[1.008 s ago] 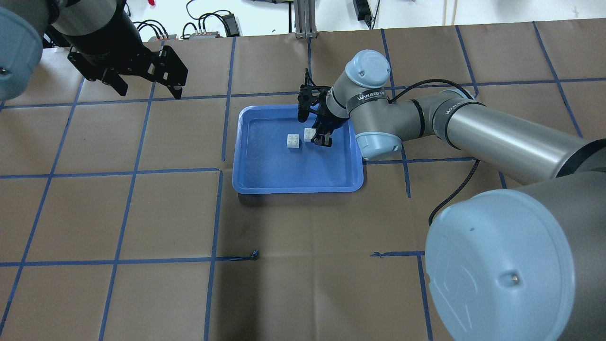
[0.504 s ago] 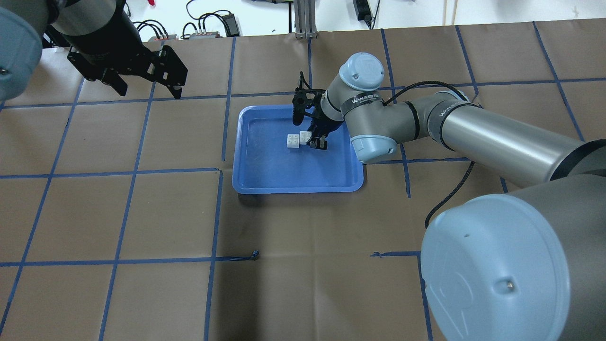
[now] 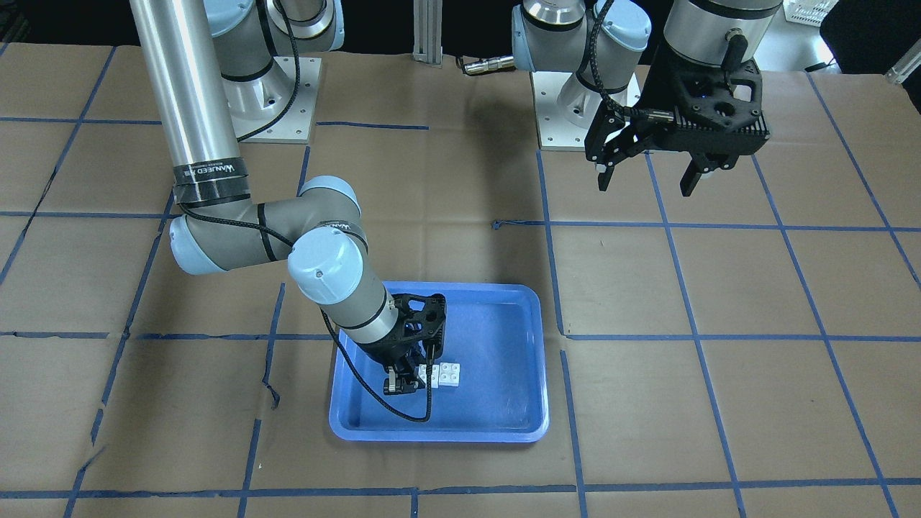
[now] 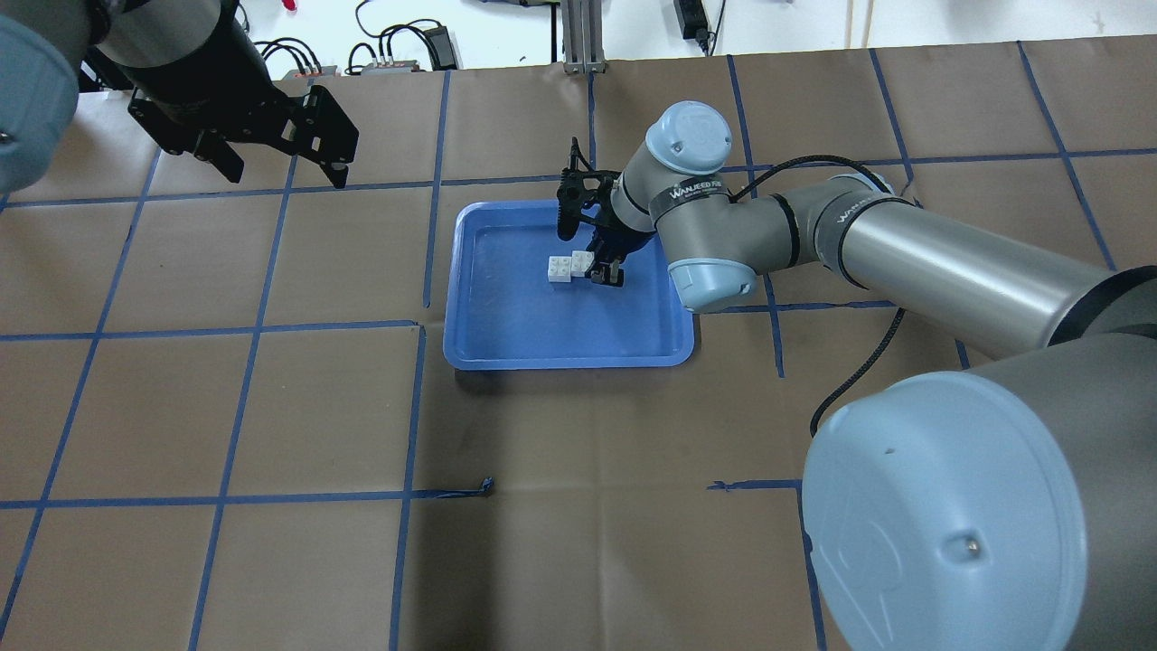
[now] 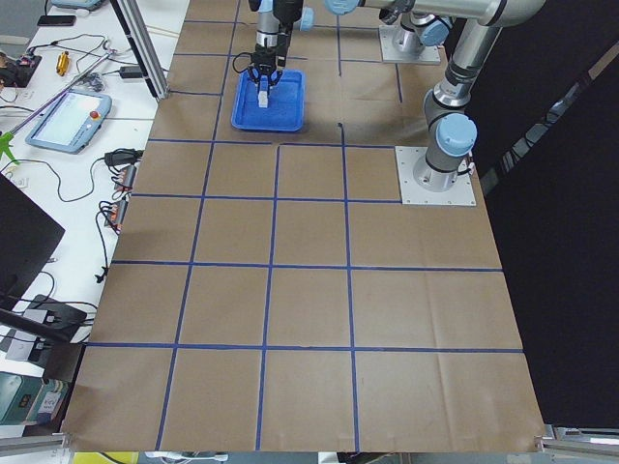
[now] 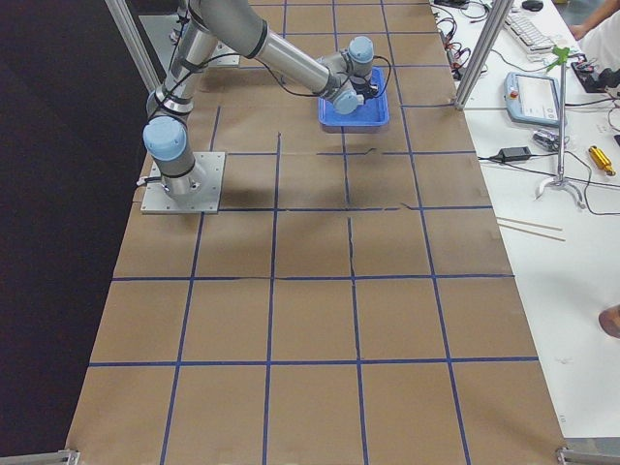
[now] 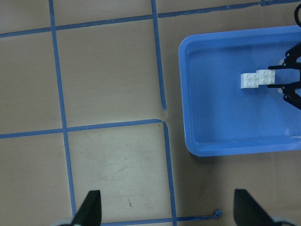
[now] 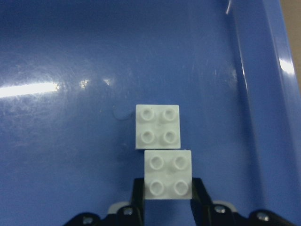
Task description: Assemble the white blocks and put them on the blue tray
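The blue tray point(image 4: 560, 330) lies mid-table and also shows in the front view point(image 3: 496, 403). A loose white block point(image 4: 560, 269) sits on the tray floor. My right gripper point(image 4: 604, 271) is shut on a second white block point(image 4: 583, 261), held low over the tray. In the right wrist view the held block point(image 8: 168, 175) sits between the fingers, its edge meeting the loose block point(image 8: 157, 126), offset slightly sideways. I cannot tell if they touch. My left gripper point(image 4: 285, 172) is open and empty, high over the far left of the table, away from the tray.
The table is covered in brown paper with a blue tape grid point(image 4: 416, 407). Cables and power supplies point(image 4: 389, 50) and an aluminium post point(image 4: 578, 36) stand at the far edge. The arm bases point(image 3: 575, 108) are bolted at the robot's side.
My right gripper has moved left across the tray with its white block, closing the gap to the loose block. The left arm has not moved.
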{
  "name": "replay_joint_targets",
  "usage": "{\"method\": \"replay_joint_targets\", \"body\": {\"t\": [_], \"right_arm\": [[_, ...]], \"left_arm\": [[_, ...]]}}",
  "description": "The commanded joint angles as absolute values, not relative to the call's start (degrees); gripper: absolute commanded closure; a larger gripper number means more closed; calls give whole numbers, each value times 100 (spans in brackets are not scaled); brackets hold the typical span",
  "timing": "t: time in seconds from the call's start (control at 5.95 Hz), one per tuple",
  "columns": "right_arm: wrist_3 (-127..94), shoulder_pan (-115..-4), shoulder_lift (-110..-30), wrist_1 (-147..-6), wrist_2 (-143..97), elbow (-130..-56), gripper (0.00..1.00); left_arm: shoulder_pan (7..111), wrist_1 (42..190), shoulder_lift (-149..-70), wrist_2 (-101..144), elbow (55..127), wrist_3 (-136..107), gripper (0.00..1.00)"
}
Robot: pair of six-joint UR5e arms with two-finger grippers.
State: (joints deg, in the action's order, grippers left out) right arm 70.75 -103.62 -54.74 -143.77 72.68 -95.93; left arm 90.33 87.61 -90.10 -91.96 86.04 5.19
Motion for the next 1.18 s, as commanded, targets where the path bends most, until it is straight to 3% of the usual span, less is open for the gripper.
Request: {"method": "replay_joint_targets", "body": {"t": [0.0, 1.01], "right_arm": [[7040, -10362, -5397, -14379, 7260, -9589, 71], [7031, -10362, -5405, -14379, 7251, -9589, 69]], "left_arm": [[9035, 8763, -9009, -9193, 8604, 519, 1], [9035, 8754, -9000, -9193, 8604, 519, 1]]}}
